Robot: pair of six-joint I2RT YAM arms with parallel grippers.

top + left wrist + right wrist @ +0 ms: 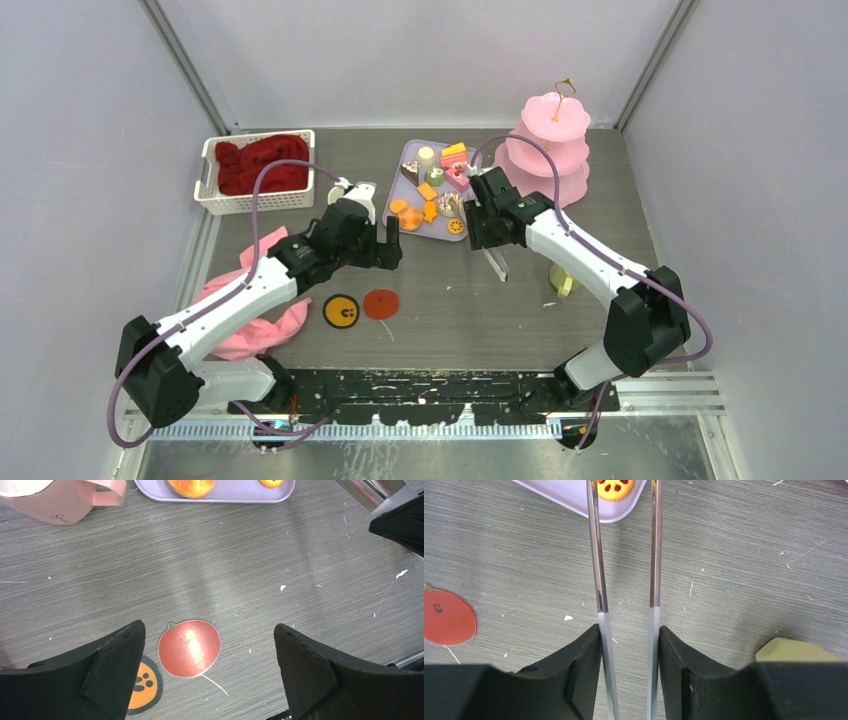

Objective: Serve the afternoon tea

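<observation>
The toy cakes (432,190) lie together on a lilac tray (235,490) in the middle of the worktop (450,320), close to its far edge. One mug (357,192) stands just beside the left side of the tray. The right gripper (629,635) pinches a pair of long metal tweezers (596,555), with one finger pressed on the outside of each arm; the two arms stand a little apart. The tweezers point to the near right corner of the tray, where a yellow cookie (615,487) with red dots lies. The left gripper (207,630) hangs above a red coaster (190,647) shaped like an apple; its jaws are spread wide and nothing is between them. An orange coaster (142,687) lies just beside the red one. A pink stand (548,150) with three levels is in the far right corner of the worktop.
</observation>
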